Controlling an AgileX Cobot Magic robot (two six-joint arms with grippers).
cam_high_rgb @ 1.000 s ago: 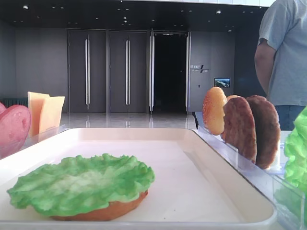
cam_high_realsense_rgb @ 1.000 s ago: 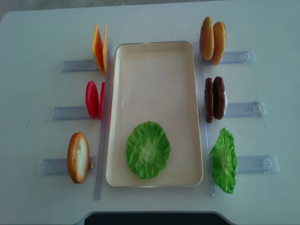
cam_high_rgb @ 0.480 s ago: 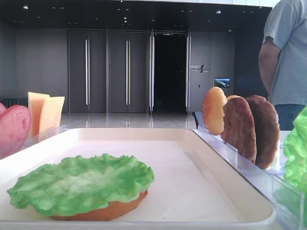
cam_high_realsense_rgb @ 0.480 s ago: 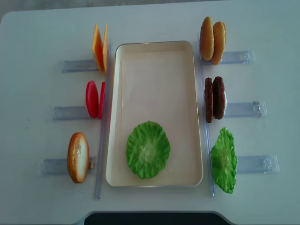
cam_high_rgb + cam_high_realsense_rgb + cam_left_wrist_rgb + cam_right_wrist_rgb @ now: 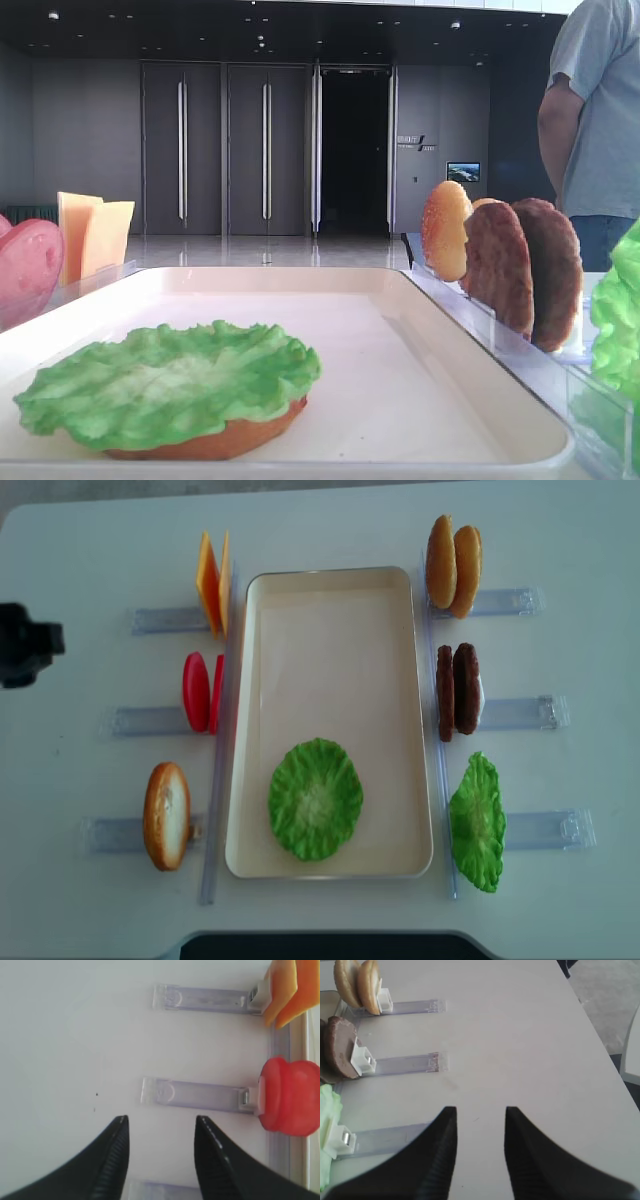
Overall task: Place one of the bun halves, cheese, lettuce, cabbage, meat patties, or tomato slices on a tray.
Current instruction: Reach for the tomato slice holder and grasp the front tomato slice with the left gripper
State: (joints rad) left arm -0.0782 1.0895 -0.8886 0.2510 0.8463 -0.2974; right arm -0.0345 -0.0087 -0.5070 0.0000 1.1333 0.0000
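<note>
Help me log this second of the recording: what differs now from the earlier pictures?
The left arm has come into the overhead view at the table's left edge, a dark shape that was absent before. The left gripper hangs open over bare table near the tomato slices, holding nothing. The lettuce on the tray, the cheese, bun halves and meat patties have not moved.

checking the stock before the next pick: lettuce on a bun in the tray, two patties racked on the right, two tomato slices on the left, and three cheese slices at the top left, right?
Not quite: the cheese count is wrong. The overhead view shows two slices, not three. The rest stands: lettuce in the tray, on a bun half in the low front view, two patties on the right, two tomato slices on the left.
</note>
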